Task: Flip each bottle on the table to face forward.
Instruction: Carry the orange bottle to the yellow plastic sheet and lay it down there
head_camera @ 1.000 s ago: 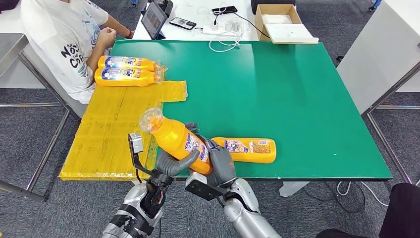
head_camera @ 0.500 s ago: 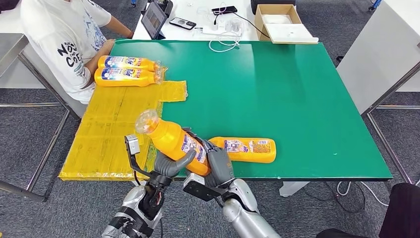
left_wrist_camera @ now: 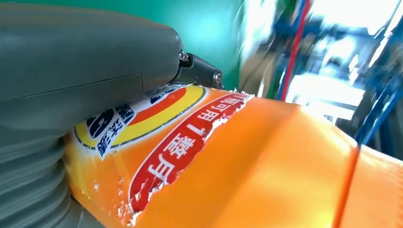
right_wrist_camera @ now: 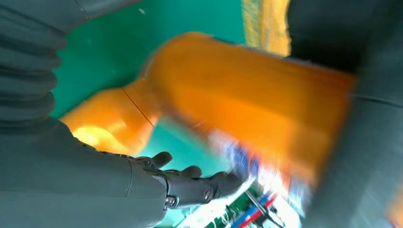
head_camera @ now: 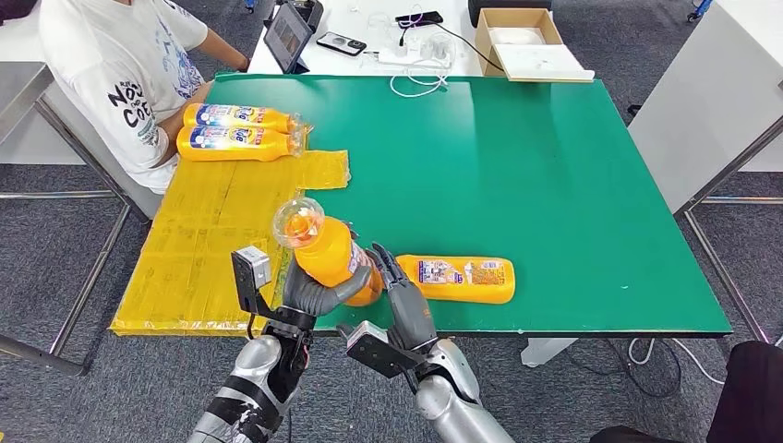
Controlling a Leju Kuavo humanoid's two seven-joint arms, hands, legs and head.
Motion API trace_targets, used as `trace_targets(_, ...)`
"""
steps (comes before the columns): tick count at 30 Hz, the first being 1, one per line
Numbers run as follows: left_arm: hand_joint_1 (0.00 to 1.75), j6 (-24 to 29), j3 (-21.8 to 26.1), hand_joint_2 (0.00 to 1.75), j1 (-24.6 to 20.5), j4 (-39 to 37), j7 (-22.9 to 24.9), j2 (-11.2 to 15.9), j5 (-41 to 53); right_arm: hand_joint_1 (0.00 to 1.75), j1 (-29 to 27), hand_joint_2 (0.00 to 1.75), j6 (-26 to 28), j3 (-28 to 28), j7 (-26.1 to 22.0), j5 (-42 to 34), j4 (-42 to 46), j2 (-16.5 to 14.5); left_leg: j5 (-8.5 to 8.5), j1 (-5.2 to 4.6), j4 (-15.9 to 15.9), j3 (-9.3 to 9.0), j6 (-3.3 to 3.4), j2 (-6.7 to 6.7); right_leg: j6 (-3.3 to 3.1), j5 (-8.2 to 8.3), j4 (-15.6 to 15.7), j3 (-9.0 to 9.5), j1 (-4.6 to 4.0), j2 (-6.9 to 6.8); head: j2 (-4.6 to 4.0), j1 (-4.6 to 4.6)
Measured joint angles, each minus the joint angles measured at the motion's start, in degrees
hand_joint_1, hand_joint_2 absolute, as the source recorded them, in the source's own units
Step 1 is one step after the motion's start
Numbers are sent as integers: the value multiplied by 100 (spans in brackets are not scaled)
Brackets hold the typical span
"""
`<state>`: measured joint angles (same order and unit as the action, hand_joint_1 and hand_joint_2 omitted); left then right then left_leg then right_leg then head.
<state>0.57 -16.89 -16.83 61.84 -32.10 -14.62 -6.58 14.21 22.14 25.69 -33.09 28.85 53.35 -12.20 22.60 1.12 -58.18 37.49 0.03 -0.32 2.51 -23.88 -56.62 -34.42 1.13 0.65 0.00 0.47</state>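
Left hand (head_camera: 309, 293) grips orange bottle (head_camera: 325, 247); right hand (head_camera: 403, 309), fingers apart, beside it has just let go of the bottle.

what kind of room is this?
Probably an office or lab set up for robot tests: grey carpet floor, a green table with orange bottles, and a white desk holding a tablet and cables.

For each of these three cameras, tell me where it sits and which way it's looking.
Head view: high on the body, looking forward and down at the green table; both arms show, left hand, right hand.
Left wrist view: behind the left hand, against the held bottle.
Right wrist view: behind the right hand, toward the bottle.
All three share the held bottle.
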Motion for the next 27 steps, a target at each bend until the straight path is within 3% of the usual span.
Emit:
trace_targets(7, 175, 1765, 549, 175, -428, 60, -664, 48, 1126, 0, -92, 0, -60, -11, -34, -178, 733, 26, -3, 2, 0, 0, 1, -1, -1, 1, -1, 1, -1, 0, 0, 0)
trace_targets(14, 175, 3129, 873, 175, -789, -103, -779, 163, 2270, 0, -91, 0, 3, -3, -257, -389, 1090, 13, -3, 1, 0, 1, 1, -2, -1, 1, -2, 3, 0, -1, 0, 0)
trace_targets(21, 175, 3385, 949, 175, -933, -315, -779, 260, 2480, 0, -95, 0, 73, 2, -332, -450, 1261, 7, -3, 1, 0, 0, 1, -1, -1, 1, -2, 2, 0, -1, 0, -1)
trace_targets(27, 175, 3902, 1122, 175, -1323, -1159, -407, 419, 4060, 0, -214, 0, 467, -5, -558, -763, 1679, 2, -3, 1, 0, -1, 1, 0, -1, 1, -2, 2, 0, 1, 0, -1)
